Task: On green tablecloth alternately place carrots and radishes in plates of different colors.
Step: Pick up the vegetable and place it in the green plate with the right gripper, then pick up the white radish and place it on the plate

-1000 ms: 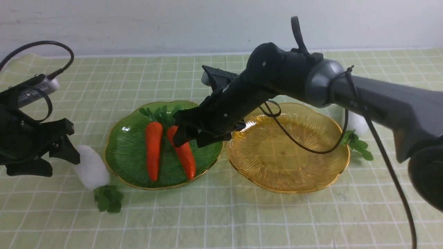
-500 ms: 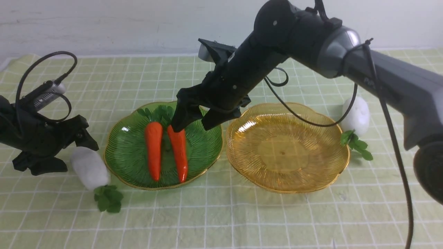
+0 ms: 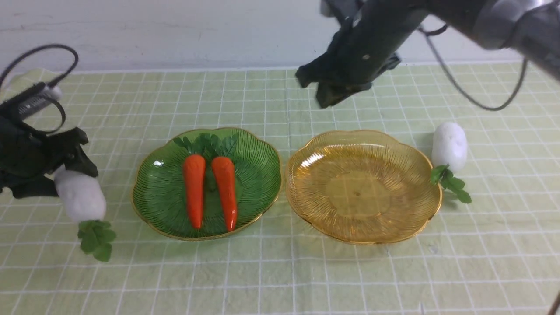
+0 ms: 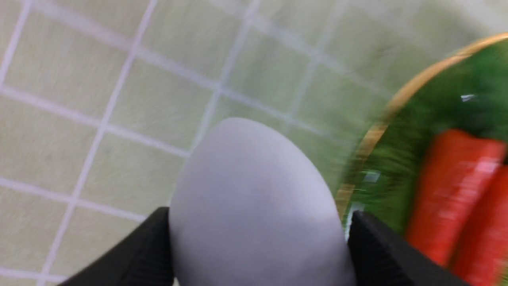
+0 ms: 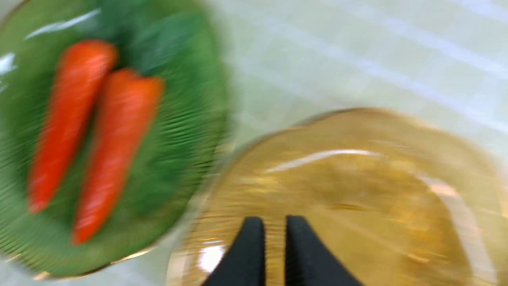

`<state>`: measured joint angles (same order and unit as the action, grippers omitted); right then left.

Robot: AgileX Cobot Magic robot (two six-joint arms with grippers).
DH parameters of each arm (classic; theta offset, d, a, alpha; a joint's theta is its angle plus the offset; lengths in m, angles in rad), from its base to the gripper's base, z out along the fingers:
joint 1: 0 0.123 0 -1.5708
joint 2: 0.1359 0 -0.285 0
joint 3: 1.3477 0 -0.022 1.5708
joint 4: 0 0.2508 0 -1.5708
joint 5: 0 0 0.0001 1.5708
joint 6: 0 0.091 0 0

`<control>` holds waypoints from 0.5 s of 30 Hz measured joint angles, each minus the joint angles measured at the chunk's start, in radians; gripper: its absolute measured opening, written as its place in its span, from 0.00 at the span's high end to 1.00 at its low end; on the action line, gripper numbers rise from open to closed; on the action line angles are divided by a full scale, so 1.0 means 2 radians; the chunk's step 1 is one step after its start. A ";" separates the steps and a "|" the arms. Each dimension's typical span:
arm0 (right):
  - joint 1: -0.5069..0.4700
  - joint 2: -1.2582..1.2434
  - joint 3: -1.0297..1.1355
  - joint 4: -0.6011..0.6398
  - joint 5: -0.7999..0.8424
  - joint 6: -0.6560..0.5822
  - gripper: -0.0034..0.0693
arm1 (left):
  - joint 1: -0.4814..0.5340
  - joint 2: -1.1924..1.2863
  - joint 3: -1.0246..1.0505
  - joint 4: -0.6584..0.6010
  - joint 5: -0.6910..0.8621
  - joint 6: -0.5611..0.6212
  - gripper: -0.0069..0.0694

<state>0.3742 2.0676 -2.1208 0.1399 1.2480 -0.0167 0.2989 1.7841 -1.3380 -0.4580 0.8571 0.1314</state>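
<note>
1. We see two carrots (image 3: 194,188) side by side in the green plate (image 3: 157,192), with the amber plate (image 3: 363,188) just beside it.
2. We count two radishes (image 3: 81,197): one clamped by the left gripper (image 3: 63,177), one on the green tablecloth (image 3: 280,271) beside the amber plate.
3. The right gripper (image 5: 274,224) is nearly closed.

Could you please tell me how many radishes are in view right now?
2. One radish is clamped in the left gripper, left of the green plate. The other radish lies on the tablecloth, just right of the yellow plate. Nothing seems to hide another.
</note>
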 joint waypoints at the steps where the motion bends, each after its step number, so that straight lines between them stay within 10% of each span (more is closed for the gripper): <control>1: -0.015 -0.007 0.005 -0.008 0.000 0.008 0.94 | -0.006 -0.008 -0.010 -0.003 0.009 0.006 0.27; 9: -0.145 -0.019 0.058 -0.007 0.001 0.033 0.96 | -0.150 -0.042 -0.070 -0.094 0.031 0.066 0.27; 15: -0.215 0.021 0.072 0.052 0.001 0.024 0.78 | -0.302 0.023 -0.113 -0.126 -0.024 0.094 0.27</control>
<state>-0.0566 2.1087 -1.9768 0.2440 1.2508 0.0304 -0.3057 1.8294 -1.5637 -0.7093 0.8085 0.3192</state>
